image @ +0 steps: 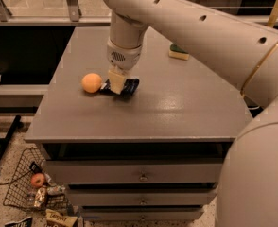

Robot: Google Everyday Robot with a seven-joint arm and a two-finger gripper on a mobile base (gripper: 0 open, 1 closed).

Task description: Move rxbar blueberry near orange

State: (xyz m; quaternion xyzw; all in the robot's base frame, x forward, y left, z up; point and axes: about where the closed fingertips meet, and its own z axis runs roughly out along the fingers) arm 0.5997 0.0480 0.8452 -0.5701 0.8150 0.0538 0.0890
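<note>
Hanging low over the grey bench (177, 108), gripper (116, 82) down on the rxbar blueberry (131, 85) (whether it clasps the bar, cannot tell), bar lying flat, just right of the orange (91, 82).

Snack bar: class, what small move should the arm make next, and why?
Probably raise the gripper straight up, leaving the snack bar where it is. The bar already rests on the table close beside the orange, with the gripper low over it, so the placing looks done.
</note>
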